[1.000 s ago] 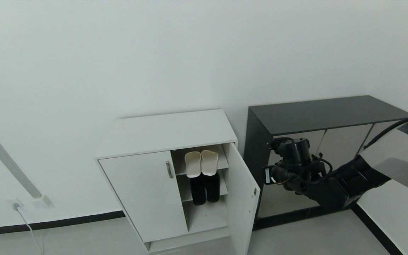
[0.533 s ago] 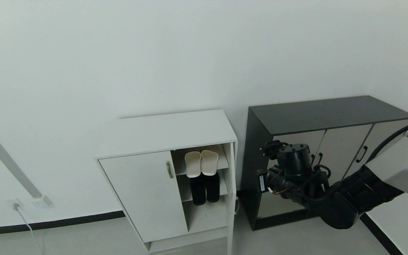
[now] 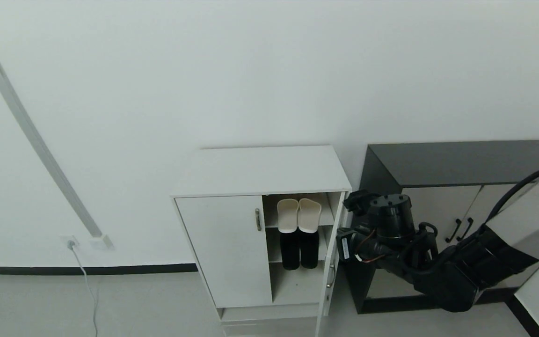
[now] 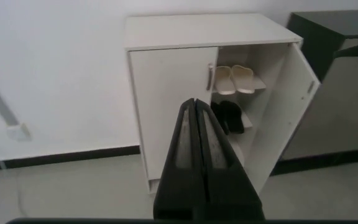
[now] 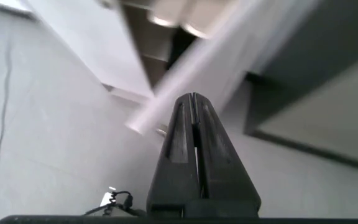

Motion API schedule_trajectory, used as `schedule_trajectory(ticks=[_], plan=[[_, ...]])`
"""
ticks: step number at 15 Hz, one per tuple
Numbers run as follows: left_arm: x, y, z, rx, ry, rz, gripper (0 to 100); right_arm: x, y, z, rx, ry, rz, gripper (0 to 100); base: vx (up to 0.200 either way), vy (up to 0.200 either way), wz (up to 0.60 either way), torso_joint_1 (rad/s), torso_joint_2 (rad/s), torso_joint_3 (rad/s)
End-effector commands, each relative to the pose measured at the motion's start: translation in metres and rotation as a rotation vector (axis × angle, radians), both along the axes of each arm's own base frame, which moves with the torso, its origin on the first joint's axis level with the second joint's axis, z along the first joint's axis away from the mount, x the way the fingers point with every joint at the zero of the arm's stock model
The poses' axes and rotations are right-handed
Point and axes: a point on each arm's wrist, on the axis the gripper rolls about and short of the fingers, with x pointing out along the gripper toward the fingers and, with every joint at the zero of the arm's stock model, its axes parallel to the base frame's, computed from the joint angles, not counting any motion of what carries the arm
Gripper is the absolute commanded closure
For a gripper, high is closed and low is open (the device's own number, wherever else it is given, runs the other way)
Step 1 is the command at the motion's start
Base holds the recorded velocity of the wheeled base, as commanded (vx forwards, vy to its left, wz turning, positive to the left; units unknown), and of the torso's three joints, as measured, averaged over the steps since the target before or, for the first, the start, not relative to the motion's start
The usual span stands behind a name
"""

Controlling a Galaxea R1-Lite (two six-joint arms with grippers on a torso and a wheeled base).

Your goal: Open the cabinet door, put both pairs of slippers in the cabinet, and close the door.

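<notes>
Standing against the white wall, the low white two-door cabinet (image 3: 269, 168) has its left door (image 3: 227, 248) closed, a small metal handle (image 3: 258, 219) at that door's inner edge. Its right door (image 4: 291, 112) is swung out from the right side and appears nearly edge-on in the head view. Inside the open half, the pair of cream slippers (image 3: 299, 214) sits side by side on the upper shelf. The pair of black slippers (image 3: 299, 250) sits directly below them on the middle shelf.

The black right arm (image 3: 438, 267) is just beside the outer face of the open door, between the white cabinet and the black cabinet with pale doors (image 3: 466, 161) that stands to its right. The right gripper (image 5: 194, 99) has its two dark fingers pressed together with nothing between them. In the right wrist view the white edge of the open door passes just behind its tip, though whether they touch cannot be told.

The left gripper (image 4: 194, 102) is likewise pressed together and holds nothing. It points at the front of the white cabinet from well apart.

On the wall to the left are a socket (image 3: 69, 243) with a pale cable (image 3: 87, 290) trailing to the grey floor (image 3: 110, 304), and a slanting grey conduit (image 3: 26, 121).
</notes>
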Motion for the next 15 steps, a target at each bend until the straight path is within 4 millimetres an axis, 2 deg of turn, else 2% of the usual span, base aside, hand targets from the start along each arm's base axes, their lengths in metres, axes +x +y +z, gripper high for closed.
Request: schedule_trajectory(ticks=[1,7,12,15], plan=[[0.000,0.000,0.000,0.000,0.002,-0.001,100,-0.001,-0.002,-0.003,-0.008,0.000,0.000,100,0.000,0.000,0.00,0.000,0.00,0.000],[0.000,0.000,0.000,0.001,0.002,-0.001,100,-0.010,-0.011,-0.007,-0.047,0.001,-0.006,100,0.000,0.000,0.00,0.000,0.00,0.000],[0.000,0.000,0.000,-0.002,0.000,-0.001,100,-0.022,-0.021,-0.022,-0.091,0.061,-0.008,100,0.200,0.000,0.00,-0.005,0.00,0.005],[0.000,0.000,0.000,-0.002,0.000,-0.001,100,-0.022,-0.018,-0.033,-0.109,0.089,-0.002,100,0.000,0.000,0.00,0.000,0.00,0.000]])
